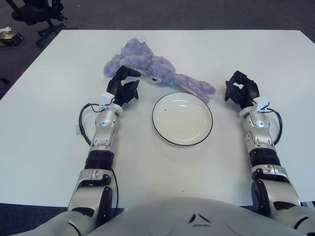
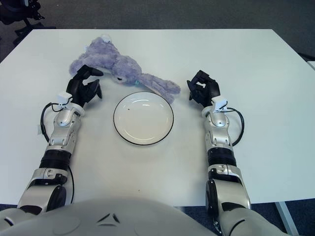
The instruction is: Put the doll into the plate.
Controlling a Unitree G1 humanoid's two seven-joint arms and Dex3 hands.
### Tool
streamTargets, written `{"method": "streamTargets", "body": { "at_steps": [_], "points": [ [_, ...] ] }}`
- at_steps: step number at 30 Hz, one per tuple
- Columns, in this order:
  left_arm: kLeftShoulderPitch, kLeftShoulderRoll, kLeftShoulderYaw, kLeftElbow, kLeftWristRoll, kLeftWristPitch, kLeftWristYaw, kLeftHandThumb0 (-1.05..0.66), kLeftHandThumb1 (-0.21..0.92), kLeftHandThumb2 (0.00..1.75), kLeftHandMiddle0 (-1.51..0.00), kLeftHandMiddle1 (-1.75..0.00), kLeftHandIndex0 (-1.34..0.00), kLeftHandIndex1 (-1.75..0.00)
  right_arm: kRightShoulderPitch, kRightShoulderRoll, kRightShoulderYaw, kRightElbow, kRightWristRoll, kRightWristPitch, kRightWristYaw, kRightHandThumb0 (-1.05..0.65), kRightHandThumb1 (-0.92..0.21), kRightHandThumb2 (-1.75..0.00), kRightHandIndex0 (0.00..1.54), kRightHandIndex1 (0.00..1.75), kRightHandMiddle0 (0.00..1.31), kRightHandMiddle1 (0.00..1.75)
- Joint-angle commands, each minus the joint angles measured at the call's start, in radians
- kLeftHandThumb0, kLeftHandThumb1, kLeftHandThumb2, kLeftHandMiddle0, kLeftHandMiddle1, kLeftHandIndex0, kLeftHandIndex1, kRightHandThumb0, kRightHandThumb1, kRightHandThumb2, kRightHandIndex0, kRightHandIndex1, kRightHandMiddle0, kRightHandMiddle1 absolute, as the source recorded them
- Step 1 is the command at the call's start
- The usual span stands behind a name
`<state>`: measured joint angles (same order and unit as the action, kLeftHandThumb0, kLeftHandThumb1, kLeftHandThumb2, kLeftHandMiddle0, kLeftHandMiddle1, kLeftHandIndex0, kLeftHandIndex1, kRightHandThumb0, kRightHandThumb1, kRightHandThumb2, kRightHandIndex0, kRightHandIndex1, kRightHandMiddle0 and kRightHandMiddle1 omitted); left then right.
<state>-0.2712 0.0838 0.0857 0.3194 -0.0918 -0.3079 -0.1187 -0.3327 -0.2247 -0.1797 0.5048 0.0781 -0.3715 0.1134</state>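
Observation:
A purple plush doll point(image 1: 147, 66) lies on the white table point(image 1: 59, 147), stretched from upper left to lower right, with its long limb ending just beyond the plate's far rim. The white plate point(image 1: 182, 118) with a dark rim sits empty in the middle. My left hand point(image 1: 125, 84) is at the doll's near-left side, fingers nearly closed and holding nothing, fingertips close to the plush. My right hand point(image 1: 241, 89) shows to the right of the plate and the doll's limb, fingers loosely curled and apart from both.
The table's far edge meets dark carpet. An office chair base point(image 1: 37, 17) stands off the far left corner. A small box point(image 1: 10, 38) lies on the floor at the left.

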Motion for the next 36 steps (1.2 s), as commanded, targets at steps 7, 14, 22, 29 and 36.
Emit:
{"method": "streamTargets", "body": {
  "at_steps": [7,14,22,29,36],
  "points": [
    [0.044,-0.013,-0.002,0.035,-0.003,-0.006,-0.005,-0.36,0.92,0.27,-1.08,-1.75,-0.47,-1.46,0.006,-0.005,-0.007,0.006,0.006,0.007,0.002,-0.31,-0.92,-0.33,1.01,1.75,0.69,1.75],
    [0.044,-0.014,-0.002,0.036,-0.003,-0.008,-0.005,-0.36,0.92,0.27,-1.08,-1.75,-0.47,-1.46,0.007,-0.004,-0.006,0.003,0.007,0.01,0.001,-0.31,-0.92,-0.33,1.01,1.75,0.68,1.75],
    [0.044,-0.015,-0.002,0.035,-0.002,-0.009,-0.003,-0.36,0.92,0.27,-1.08,-1.75,-0.47,-1.46,0.007,-0.004,-0.007,0.003,0.007,0.012,0.002,-0.31,-0.92,-0.33,1.01,1.75,0.68,1.75],
    [0.044,-0.014,-0.002,0.035,-0.002,-0.008,-0.003,-0.36,0.92,0.27,-1.08,-1.75,-0.47,-1.46,0.007,-0.005,-0.007,0.004,0.008,0.012,0.002,-0.31,-0.92,-0.33,1.01,1.75,0.68,1.75],
    [0.044,-0.018,0.002,0.038,-0.003,-0.018,0.002,-0.36,0.92,0.27,-1.08,-1.75,-0.47,-1.47,0.007,-0.003,-0.005,0.002,0.005,0.011,0.0,-0.31,-0.92,-0.33,1.01,1.75,0.68,1.75]
  ]
}}
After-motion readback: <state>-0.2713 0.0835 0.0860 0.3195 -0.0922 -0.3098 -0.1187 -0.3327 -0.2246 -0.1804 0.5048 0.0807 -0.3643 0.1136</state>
